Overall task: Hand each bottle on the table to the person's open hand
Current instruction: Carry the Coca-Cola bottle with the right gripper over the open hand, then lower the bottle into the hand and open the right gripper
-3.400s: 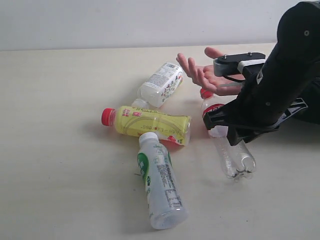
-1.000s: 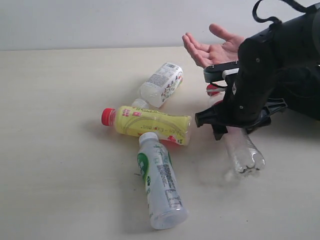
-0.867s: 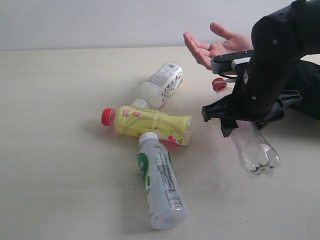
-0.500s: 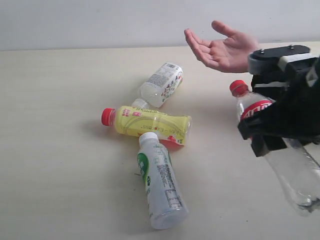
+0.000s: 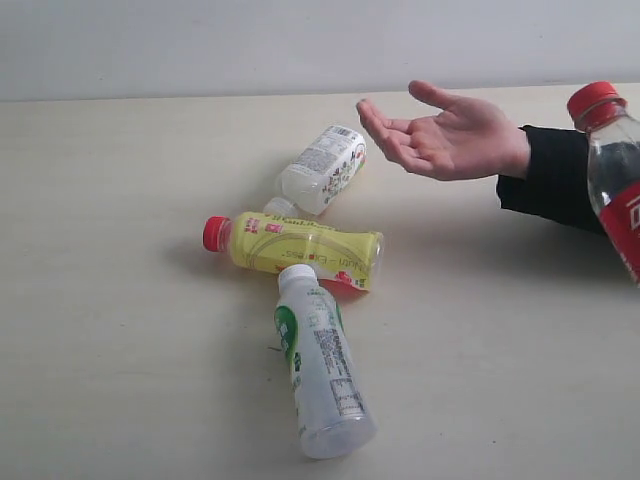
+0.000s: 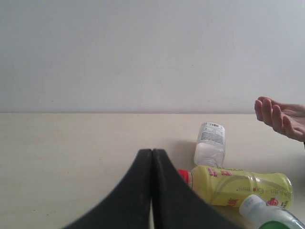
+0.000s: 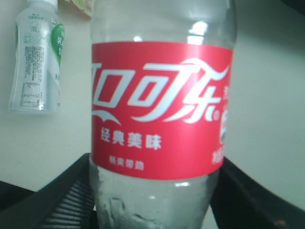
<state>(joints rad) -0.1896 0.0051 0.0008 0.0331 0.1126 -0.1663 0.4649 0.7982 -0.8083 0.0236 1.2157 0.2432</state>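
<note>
The clear bottle with red label and cap (image 5: 617, 165) hangs upright at the right edge of the exterior view, lifted off the table (image 5: 120, 200). My right gripper (image 7: 155, 200) is shut on its lower body (image 7: 159, 109), one black finger on each side. The person's open hand (image 5: 445, 135), palm up with a black sleeve, hovers to the left of that bottle. The yellow bottle (image 5: 300, 250) and two whitish bottles (image 5: 322, 168) (image 5: 320, 360) lie on the table. My left gripper (image 6: 152, 155) is shut and empty, to the left of the yellow bottle (image 6: 240, 185).
A pale wall (image 5: 200, 45) runs behind the table's far edge. The person's black sleeve (image 5: 555, 185) hovers above the table at the right.
My right gripper has lifted the clear bottle off the table, swung it upright and carried it to the right edge of view. The hand has lowered slightly and moved left.
</note>
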